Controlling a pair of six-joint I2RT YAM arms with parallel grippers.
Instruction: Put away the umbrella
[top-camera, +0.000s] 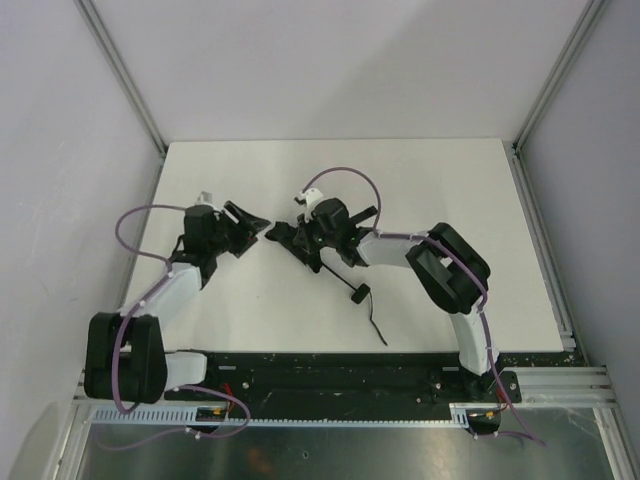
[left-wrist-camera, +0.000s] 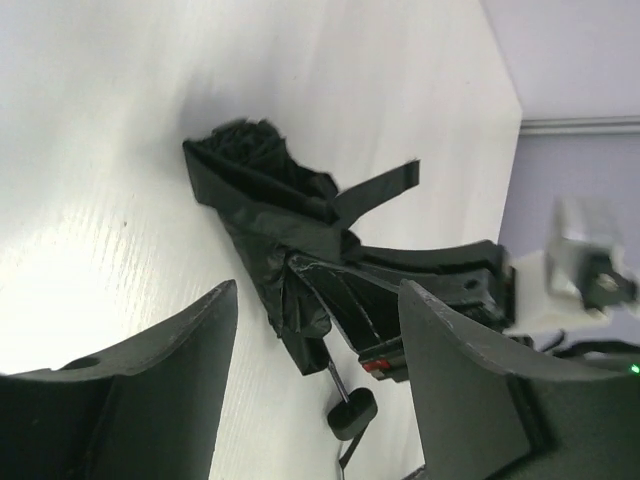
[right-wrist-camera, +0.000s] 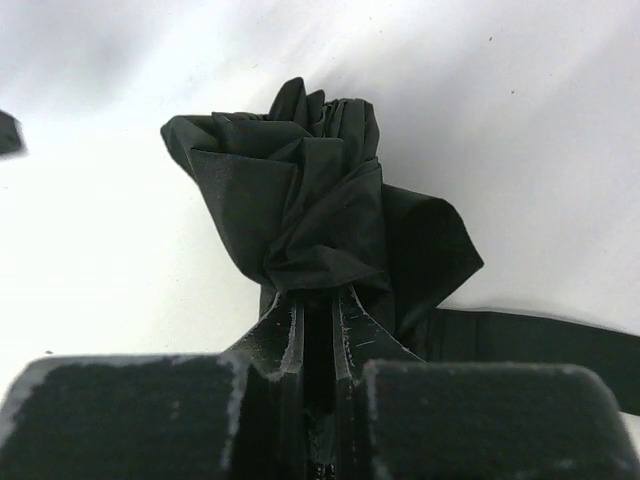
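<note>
Fingers (right-wrist-camera: 285, 335) of the right gripper (right-wrist-camera: 318, 300) stand narrow, pressed close on a fold of the umbrella (right-wrist-camera: 300, 190). In the right wrist view, the black fabric bunches in crumpled pleats just beyond the tips at 12 o'clock. A flat black strap (right-wrist-camera: 540, 345) trails off from the bundle toward 3 o'clock, lying on the white table (right-wrist-camera: 520, 120).

Fingers (left-wrist-camera: 180, 360) of the left gripper (left-wrist-camera: 320, 300) are spread wide with nothing between them. In the left wrist view the umbrella (left-wrist-camera: 260, 190) lies beyond them on the table (left-wrist-camera: 100, 150). Its gathered end is at 11 o'clock and the strap (left-wrist-camera: 385, 185) sticks out loose toward 2 o'clock. The thin shaft runs down to the round handle (left-wrist-camera: 350, 412) at 6 o'clock.

From the top camera the umbrella (top-camera: 282, 234) rests near the middle of the table (top-camera: 420, 180). Its bunched end points to 10 o'clock and its handle (top-camera: 360, 294) lies out toward 4 o'clock. A thin cord (top-camera: 378, 325) runs on from the handle toward 5 o'clock. The right gripper (top-camera: 305, 240) sits over the bundle. The left gripper (top-camera: 252, 222) is just beside the bunched end at 9 o'clock. It does not touch the fabric.
</note>
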